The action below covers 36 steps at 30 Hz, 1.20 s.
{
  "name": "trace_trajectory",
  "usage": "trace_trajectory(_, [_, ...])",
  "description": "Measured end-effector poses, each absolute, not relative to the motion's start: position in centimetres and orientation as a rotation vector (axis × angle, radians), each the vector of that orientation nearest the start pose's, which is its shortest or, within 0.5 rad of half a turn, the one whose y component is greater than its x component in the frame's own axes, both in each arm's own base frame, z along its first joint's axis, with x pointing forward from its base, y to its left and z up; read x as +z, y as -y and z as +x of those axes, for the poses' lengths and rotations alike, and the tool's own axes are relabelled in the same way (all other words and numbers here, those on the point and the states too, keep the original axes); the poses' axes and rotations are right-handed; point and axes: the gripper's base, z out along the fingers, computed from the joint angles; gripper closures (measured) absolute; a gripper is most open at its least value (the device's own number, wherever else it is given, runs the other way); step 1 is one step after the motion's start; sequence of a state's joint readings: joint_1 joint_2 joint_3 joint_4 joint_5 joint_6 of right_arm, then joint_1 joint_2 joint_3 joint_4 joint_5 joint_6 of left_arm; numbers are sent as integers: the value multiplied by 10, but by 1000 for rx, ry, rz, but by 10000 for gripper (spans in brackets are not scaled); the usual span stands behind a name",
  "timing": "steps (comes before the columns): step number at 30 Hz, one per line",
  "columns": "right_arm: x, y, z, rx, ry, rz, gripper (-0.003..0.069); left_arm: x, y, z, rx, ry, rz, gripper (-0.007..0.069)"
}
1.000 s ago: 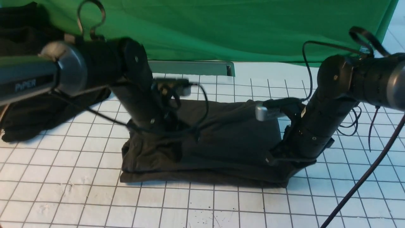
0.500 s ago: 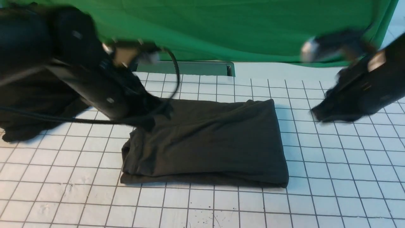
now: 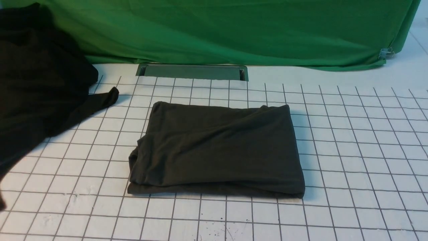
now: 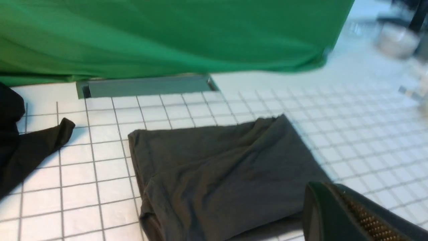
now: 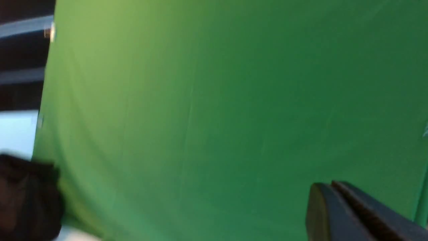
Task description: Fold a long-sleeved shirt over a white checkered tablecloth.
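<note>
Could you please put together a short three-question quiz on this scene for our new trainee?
1. True or false: the long-sleeved shirt lies folded into a compact block on the white checkered tablecloth.
2. What lies at the far left of the front view? A) a deeper-black garment B) a towel C) a box
3. Fill in: the drape behind the table is ___.

Key: 1 true; 2 A; 3 green.
</note>
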State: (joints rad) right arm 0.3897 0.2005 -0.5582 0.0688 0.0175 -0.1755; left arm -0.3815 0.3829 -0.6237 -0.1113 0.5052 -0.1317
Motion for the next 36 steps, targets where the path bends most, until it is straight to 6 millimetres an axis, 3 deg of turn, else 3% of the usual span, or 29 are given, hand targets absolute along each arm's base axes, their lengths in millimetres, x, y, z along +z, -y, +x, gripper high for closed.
trace_trajectory(4, [353, -6, 17, 275, -953, -218, 659, 320, 22, 43, -551, -1634, 122, 627])
trace_trajectory(10, [342, -4, 13, 306, -892, -182, 659, 294, 20, 36, -591, -1604, 92, 627])
trace_trajectory(36, [340, -4, 14, 305, -899, -184, 597, 283, 20, 35, -559, -1699, 117, 623])
